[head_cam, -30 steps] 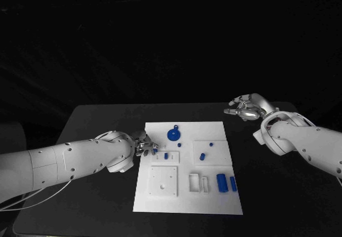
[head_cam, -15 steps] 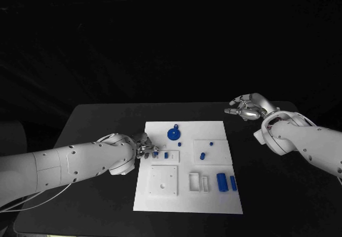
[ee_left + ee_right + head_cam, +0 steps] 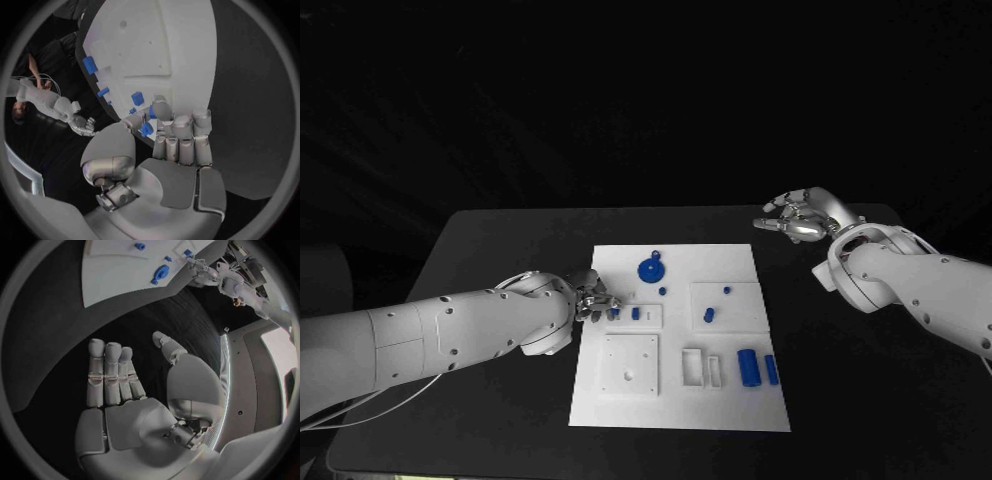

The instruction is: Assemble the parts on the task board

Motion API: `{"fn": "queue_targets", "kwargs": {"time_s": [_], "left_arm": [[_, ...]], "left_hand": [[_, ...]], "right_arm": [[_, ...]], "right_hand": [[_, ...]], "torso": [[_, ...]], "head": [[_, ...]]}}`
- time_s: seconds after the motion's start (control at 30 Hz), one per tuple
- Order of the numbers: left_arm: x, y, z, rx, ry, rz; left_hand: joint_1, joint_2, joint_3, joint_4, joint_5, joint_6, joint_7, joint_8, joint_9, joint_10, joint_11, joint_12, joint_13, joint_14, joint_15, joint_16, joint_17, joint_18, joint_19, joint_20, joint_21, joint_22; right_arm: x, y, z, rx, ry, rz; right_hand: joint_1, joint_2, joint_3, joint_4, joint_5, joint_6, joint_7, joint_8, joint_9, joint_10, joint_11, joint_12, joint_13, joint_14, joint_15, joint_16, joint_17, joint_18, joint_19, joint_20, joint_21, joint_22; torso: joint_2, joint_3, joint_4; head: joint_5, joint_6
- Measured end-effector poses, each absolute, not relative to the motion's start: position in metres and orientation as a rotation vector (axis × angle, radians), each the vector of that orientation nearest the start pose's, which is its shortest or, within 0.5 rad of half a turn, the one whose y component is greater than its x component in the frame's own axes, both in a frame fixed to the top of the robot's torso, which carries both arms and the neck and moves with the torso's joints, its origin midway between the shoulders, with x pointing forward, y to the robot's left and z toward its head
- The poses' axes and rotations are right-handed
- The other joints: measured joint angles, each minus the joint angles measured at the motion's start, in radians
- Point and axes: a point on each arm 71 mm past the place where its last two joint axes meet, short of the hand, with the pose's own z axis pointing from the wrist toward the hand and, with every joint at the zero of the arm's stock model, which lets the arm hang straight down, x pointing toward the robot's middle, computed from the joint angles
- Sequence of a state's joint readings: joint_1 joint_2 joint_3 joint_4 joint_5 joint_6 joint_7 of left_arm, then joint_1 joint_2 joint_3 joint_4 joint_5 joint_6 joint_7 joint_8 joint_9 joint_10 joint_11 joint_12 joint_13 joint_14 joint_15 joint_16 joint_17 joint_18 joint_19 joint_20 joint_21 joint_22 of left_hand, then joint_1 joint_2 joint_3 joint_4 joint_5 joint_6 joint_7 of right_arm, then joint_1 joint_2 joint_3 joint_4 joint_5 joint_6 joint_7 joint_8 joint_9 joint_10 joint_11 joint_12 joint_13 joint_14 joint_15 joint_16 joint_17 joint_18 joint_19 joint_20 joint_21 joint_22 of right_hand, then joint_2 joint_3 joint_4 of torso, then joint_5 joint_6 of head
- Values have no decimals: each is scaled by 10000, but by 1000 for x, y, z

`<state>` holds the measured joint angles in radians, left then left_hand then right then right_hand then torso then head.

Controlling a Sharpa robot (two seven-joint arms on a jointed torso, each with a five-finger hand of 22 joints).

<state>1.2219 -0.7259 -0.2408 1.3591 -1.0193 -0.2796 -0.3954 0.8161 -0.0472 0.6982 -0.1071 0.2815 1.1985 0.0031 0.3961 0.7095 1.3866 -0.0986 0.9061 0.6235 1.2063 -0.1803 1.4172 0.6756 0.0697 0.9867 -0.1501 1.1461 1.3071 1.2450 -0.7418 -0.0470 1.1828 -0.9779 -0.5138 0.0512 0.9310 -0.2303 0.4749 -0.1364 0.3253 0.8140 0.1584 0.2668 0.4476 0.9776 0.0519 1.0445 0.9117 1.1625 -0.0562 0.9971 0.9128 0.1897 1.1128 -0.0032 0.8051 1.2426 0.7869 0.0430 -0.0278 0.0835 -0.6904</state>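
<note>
Left wrist view: left hand [image 3: 164, 145] pinches a blue part [image 3: 146, 129] at the task board [image 3: 150, 50] edge.

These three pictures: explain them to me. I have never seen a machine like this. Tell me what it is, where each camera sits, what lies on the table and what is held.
It is a robot with two white arms, each ending in a silver hand. One picture looks down from its head; the two round ones come from cameras at its wrists, behind each hand.

On the black table lies a white task board carrying small blue parts: a round disc, two bars side by side, and several small pegs.

The left hand is at the board's left edge, pinching a small blue part between thumb and fingers. The right hand hovers over bare table beyond the board, fingers apart, holding nothing.
</note>
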Motion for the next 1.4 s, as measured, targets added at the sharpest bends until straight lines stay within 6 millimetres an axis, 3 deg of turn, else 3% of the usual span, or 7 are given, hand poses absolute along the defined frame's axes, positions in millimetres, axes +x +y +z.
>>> {"fn": "queue_targets", "kwargs": {"time_s": [0.5,0.9,1.4], "left_arm": [[489,217,-273,-3530,20772,-4048],[488,216,-272,-3454,20774,-4079],[488,215,-272,-3247,20712,-4044]], "left_hand": [[192,-192,71,71,-61,-2,0,-9,-17,37,36,0,-9,2,1,0,-12,-1,36,-36,0,-1],[427,-430,84,84,-355,35,38,-19,-15,68,4,0,-8,54,4,0,-19,0,71,-1,0,-1],[495,-504,110,111,-580,35,37,-20,-13,71,1,0,-7,79,14,0,-27,0,71,-1,0,-2]], "right_arm": [[553,-266,-172,3702,14711,6851],[553,-266,-172,3705,14713,6852],[553,-267,-172,3712,14713,6845]], "right_hand": [[0,0,-28,28,0,-3,-30,0,1,0,0,0,-9,0,0,0,9,0,0,0,0,8],[0,0,-28,28,39,-2,-32,0,2,0,0,-1,-18,0,0,0,7,0,0,0,0,7],[-43,43,-27,27,39,-2,-34,0,-6,0,0,38,-29,0,0,0,16,0,0,0,0,16]], "torso": [[1,-1,5],[1,-1,4],[-4,4,4]], "head": [[-26,-35],[-33,-55],[-47,-73]]}}
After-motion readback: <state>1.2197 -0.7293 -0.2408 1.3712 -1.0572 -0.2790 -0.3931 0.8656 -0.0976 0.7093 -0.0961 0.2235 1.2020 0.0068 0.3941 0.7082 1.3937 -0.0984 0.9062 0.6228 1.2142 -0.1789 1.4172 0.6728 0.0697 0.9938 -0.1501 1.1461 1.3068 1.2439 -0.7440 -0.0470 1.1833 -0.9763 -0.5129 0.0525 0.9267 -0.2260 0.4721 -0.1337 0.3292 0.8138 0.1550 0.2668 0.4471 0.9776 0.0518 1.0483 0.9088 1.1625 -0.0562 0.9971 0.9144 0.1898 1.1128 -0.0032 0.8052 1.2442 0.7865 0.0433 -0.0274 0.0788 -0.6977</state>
